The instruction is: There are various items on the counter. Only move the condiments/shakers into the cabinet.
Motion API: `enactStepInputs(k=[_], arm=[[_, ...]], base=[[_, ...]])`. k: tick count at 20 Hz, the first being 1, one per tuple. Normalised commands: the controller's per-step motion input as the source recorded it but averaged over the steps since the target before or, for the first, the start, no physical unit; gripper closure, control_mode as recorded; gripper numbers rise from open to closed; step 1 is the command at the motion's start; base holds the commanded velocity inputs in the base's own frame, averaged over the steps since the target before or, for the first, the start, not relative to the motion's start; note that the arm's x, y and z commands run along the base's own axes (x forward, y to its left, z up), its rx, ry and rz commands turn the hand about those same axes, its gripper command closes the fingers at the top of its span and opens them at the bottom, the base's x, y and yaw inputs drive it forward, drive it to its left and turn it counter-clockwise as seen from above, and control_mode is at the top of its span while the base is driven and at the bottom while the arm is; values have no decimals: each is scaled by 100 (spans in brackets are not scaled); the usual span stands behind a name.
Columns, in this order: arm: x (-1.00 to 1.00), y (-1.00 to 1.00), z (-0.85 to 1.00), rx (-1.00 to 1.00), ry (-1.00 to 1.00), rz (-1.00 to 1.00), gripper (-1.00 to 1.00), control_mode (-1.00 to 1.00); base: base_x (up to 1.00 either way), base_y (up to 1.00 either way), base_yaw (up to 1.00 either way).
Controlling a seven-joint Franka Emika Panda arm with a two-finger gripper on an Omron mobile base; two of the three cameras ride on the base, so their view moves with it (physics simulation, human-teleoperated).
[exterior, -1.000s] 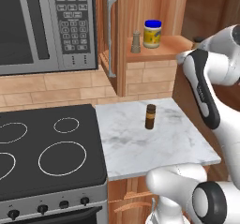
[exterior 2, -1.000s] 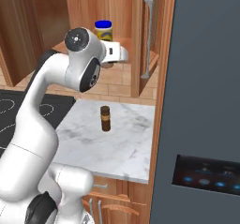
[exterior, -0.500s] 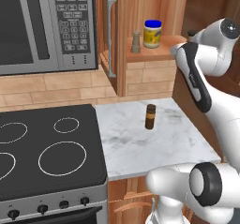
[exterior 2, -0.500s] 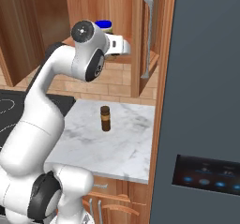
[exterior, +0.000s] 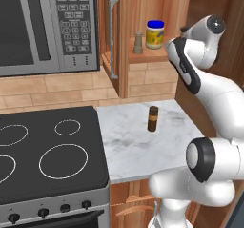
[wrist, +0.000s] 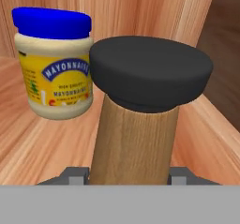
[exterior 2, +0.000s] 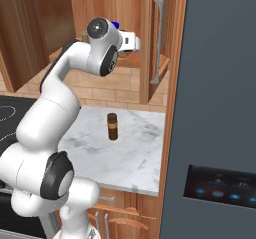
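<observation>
Reaching up into the open cabinet (exterior: 143, 12), the white arm has its claw (wrist: 126, 174) at shelf level, and the hand view puts us right on top of the action: the tan shaker with dark top (wrist: 138, 110) stands upright between the two small finger tips (wrist: 75, 174), one grey tip peeking out on each side of its wooden body. The claw looks clenched on that shaker, tips pressed against its sides low down, the broad black cap looming just above them.

Just beside it, to the left and a little farther back in the hand view, sits the yellow blue-lidded jar (wrist: 54, 63), label reading mayonnaise, resting on the plank shelf (wrist: 42, 148) and apart from the claw. The shaker's cap overlaps the jar's edge in this view; whether they touch, I cannot tell.

From the left base view, the jar (exterior: 155, 34) stands on the shelf with the small beige shaker (exterior: 138, 40) just to its left, both upright, and the arm's wrist comes in from the right near the shelf edge. The cabinet door (exterior: 112, 36) with its long silver handle hangs open beside the grey microwave (exterior: 47, 26).

Down on the marbled table (exterior: 138, 146), the dark brown tan-banded cylinder (exterior: 153, 119) stands upright, well apart from the claw. The right base view shows that cylinder (exterior 2: 112, 126) mid-slab, below the raised arm.
</observation>
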Motion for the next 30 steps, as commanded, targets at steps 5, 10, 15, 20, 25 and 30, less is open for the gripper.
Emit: enactStepInputs(k=[5,10,15,20,25,30], arm=[[39,-13,0,2,0,0,100,-100],[20,-2,-13,1,0,0,100,-100],[9,0,-39,-2,1,0,100,-100],[18,0,-25,0,2,0,100,-100],[22,-8,-1,0,0,0,100,-100],[30,-9,-8,0,0,0,100,-100]], base=[[0,0,0],[0,0,0],[0,0,0],[0,0,0],[0,0,0],[0,0,0]])
